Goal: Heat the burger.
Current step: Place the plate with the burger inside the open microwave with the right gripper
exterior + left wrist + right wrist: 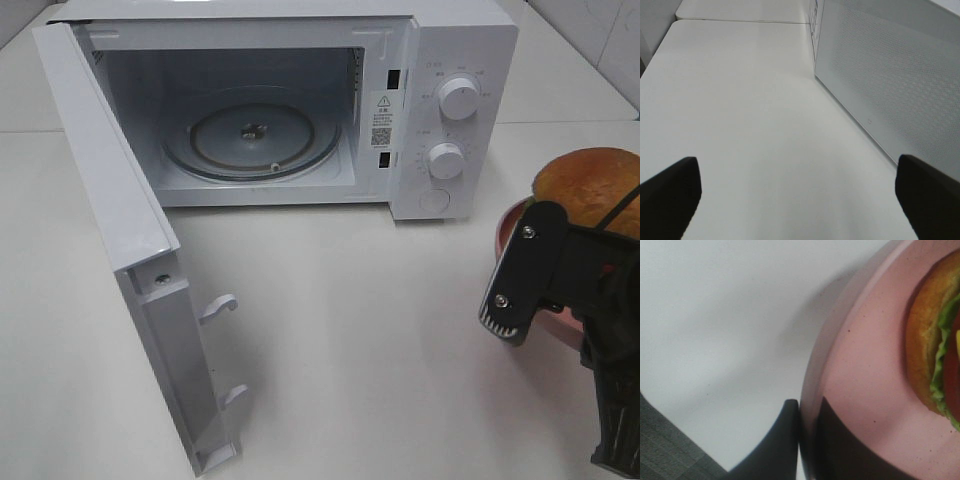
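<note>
The burger [590, 185] has a golden-brown bun and sits on a round pink plate [512, 218] at the right edge of the table. In the right wrist view, green and red filling shows at the side of the burger [932, 355]. My right gripper [505, 310] is shut on the near rim of the plate [865, 390], one finger outside and one inside the rim; the right gripper [807, 412] does not touch the bun. My left gripper [800, 200] is open over bare table, out of the high view.
A white microwave [440, 100] stands at the back with its door [110, 200] swung wide open to the left. Its glass turntable [250, 135] has nothing on it. The door's perforated panel [890, 75] stands close beside my left gripper.
</note>
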`<state>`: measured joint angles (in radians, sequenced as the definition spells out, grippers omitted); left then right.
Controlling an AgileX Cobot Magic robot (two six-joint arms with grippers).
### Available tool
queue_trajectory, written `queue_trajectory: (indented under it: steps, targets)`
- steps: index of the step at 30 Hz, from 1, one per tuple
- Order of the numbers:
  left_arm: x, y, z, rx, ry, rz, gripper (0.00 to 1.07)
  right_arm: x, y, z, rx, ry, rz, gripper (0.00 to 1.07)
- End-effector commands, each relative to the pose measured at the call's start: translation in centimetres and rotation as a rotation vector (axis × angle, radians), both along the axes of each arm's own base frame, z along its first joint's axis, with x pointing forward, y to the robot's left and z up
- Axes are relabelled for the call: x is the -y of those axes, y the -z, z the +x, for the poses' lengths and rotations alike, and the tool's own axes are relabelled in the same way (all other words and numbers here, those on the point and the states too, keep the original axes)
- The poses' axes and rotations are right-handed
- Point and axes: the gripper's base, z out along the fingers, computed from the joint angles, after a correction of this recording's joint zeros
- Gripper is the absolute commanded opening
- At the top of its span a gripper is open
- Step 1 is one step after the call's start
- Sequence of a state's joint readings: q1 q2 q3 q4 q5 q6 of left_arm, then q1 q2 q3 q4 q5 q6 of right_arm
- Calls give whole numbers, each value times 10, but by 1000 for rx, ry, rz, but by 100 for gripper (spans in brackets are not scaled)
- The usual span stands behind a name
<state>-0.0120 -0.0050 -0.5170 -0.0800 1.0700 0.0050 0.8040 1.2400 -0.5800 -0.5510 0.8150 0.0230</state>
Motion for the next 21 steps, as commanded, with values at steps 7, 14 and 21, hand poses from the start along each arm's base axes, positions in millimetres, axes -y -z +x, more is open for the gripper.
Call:
queue_trajectory:
  steps: [7,14,21]
  targets:
    - [0,0,-2,15,10,-3,98,-10,-5,5,61,-247,-7,0]
    - [0,0,-2,15,10,-3,98,-15,-6,7,67,-446,-50,0]
    - [0,0,-2,15,10,-3,98,-21,-7,9,88,-620,-81,0]
